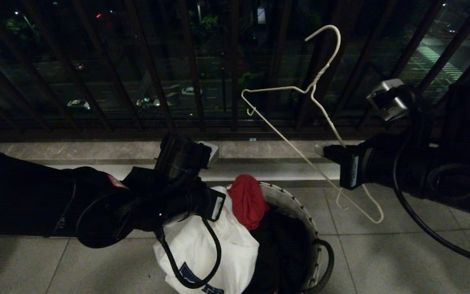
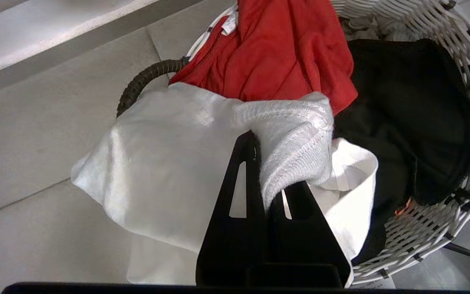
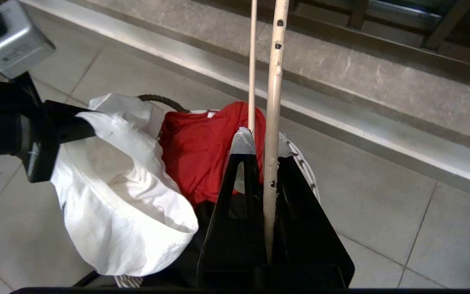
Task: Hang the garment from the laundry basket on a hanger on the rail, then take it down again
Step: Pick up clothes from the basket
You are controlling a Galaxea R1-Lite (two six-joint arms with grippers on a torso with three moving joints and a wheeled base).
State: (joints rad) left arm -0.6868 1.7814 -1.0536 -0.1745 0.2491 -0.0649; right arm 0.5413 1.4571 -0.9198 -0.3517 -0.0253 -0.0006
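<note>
Two grippers are engaged, both w/ loads. Left side first: the left gripper (image 2: pixel 269 171), a black two-finger unit over the near-left part of the basket, has its fingers pinched tight on the ribbed collar of the white short-sleeved T-shirt w/ blue printed logo (image 1: pixel 202 245). Most of the shirt drapes over the near-left rim and down the outside of the basket; only the collar end is raised. Centre: the small round white woven laundry basket w/ dark rim (image 1: pixel 300 212) stands on the pale tiled floor (image 1: pixel 382 261), holding a red cloth (image 1: pixel 248 200) at the back and a black garment (image 1: pixel 280 245) at the right, both touching the shirt. Right side: the right gripper (image 3: pixel 267 163), held above the floor just right of the basket, is clamped on one shoulder wire of the thin white wire hanger w/ twisted neck (image 1: pixel 320 106); hanger tilted, hook up toward the dark barred balcony railing (image 1: pixel 145 73). Rail not in view. Step in hand, as judged: extraction of shirt from basket, hanging not yet begun. Next move calls for lifting the shirt clear w/o dragging the red cloth along, then bringing the collar opening to the hanger's free arm; the one-point grip leaves the fabric bunched, so threading needs the neck hole spread.
</note>
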